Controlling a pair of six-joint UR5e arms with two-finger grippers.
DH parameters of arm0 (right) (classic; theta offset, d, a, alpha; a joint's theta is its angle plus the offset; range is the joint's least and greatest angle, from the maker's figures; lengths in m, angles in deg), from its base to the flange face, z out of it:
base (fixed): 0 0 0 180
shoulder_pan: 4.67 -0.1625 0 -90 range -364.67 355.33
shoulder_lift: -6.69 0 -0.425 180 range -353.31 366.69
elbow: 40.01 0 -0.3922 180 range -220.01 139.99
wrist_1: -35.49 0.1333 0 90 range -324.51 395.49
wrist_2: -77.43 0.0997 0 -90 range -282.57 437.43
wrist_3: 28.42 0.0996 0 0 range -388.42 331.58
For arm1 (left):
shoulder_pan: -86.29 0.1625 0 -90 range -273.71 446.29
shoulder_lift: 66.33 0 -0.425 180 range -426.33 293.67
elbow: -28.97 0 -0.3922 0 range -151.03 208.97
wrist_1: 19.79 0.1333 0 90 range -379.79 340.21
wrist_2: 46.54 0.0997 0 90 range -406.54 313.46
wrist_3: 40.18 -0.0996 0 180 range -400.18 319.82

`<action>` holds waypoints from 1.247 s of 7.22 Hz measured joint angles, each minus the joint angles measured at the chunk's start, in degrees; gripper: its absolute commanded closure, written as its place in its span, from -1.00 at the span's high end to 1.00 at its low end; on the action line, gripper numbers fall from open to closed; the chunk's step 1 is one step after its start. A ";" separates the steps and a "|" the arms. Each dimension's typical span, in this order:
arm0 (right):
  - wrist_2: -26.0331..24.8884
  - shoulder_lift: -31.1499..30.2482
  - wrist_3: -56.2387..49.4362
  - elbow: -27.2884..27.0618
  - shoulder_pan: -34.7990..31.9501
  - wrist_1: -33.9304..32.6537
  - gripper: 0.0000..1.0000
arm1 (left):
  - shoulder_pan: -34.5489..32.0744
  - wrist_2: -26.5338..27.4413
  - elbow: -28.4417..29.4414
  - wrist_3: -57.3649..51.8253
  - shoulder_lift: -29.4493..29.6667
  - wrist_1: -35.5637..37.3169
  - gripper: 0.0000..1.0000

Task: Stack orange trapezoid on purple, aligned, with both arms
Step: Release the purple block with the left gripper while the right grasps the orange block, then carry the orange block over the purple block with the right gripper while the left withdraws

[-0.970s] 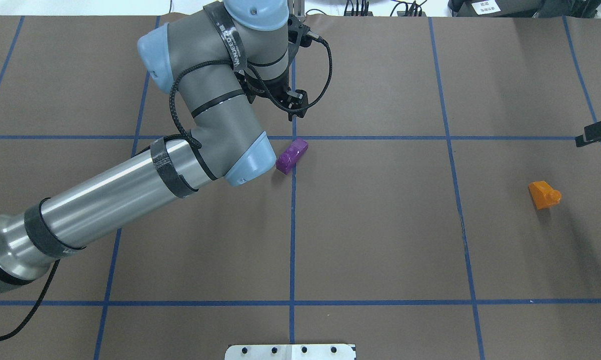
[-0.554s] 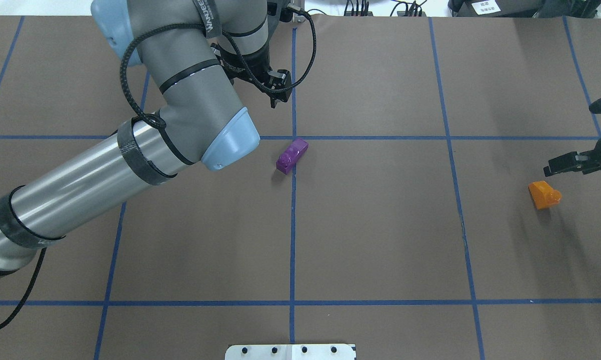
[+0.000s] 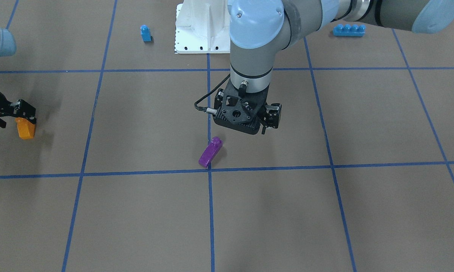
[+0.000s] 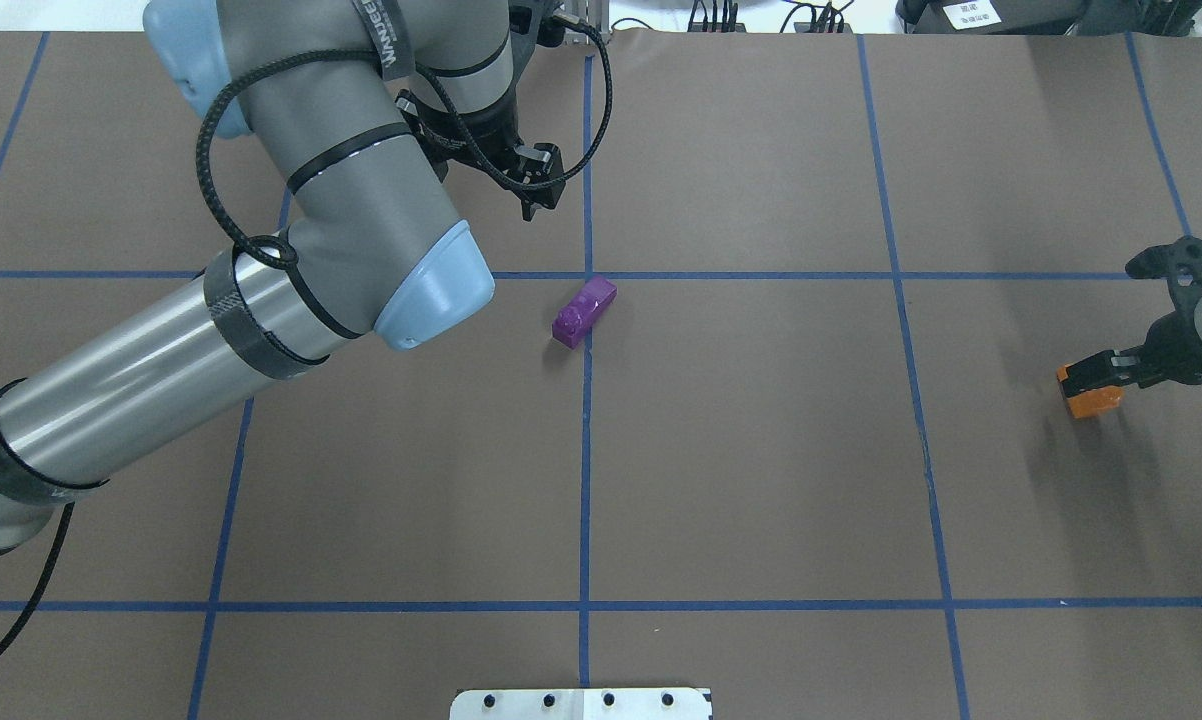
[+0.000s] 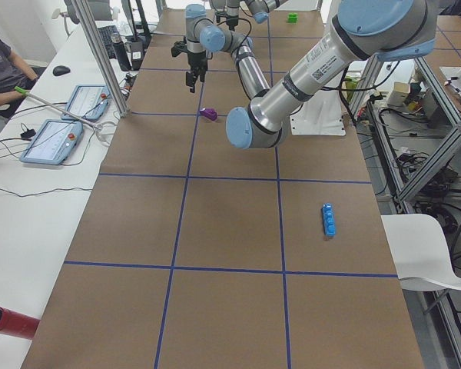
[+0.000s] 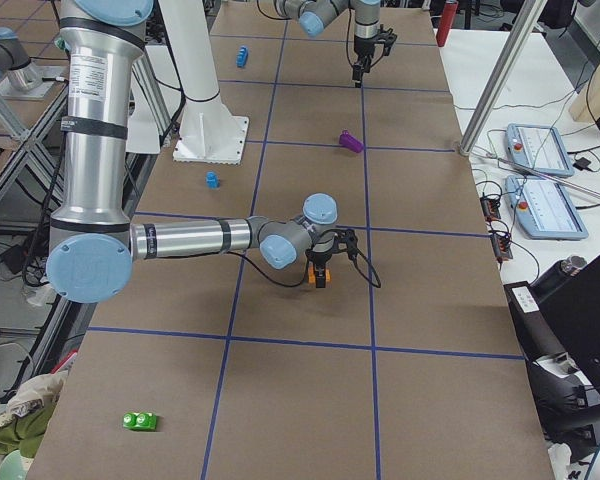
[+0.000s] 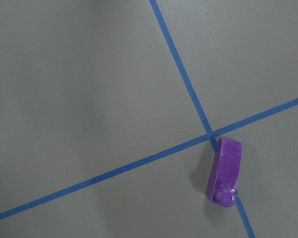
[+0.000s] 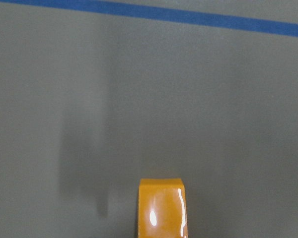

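Note:
The purple block (image 4: 583, 312) lies on its side on the mat beside a blue tape crossing. It also shows in the front view (image 3: 210, 152) and the left wrist view (image 7: 224, 171). My left gripper (image 4: 527, 205) hangs above the mat, beyond and left of the block. It looks open and holds nothing (image 3: 258, 129). The orange trapezoid (image 4: 1091, 400) sits at the far right, and shows in the front view (image 3: 25, 129) and the right wrist view (image 8: 161, 208). My right gripper (image 4: 1101, 376) is low over the orange block and looks open, one finger (image 3: 22, 108) at the block's top edge.
A small blue one-stud block (image 3: 145, 33) and a long blue brick (image 3: 348, 30) lie near the white base pedestal (image 3: 200, 26). A green block (image 6: 140, 421) lies at the table's right end. Tablets (image 5: 61, 138) and cables line the operators' bench.
My left arm has swung left and away from the purple block, which stays put. My right gripper has come in from the right edge and dropped onto the orange trapezoid.

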 measured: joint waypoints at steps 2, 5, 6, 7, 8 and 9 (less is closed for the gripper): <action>0.35 0.21 -0.23 0.98 0.61 -0.02 -0.29 | 0.18 0.00 -0.53 0.00 -0.43 0.01 1.00; 0.73 0.83 0.03 1.29 0.79 -0.57 -1.00 | 0.35 -0.08 -0.63 0.00 -0.98 -0.10 1.00; 0.83 1.28 0.17 1.21 0.79 -1.48 -1.00 | 0.36 -0.08 -0.79 0.00 -1.06 -0.10 1.00; 1.80 2.09 0.73 0.64 0.43 -3.08 -1.00 | 0.28 -0.09 -1.04 0.00 -1.20 -0.06 1.00; 4.01 3.89 2.38 -0.04 -0.77 -5.15 -1.00 | 0.07 -0.09 -1.25 -0.02 -1.51 0.00 1.00; 6.40 6.73 5.27 -0.71 -2.29 -7.49 -1.00 | -0.48 -0.11 -1.71 -0.35 -2.28 0.08 1.00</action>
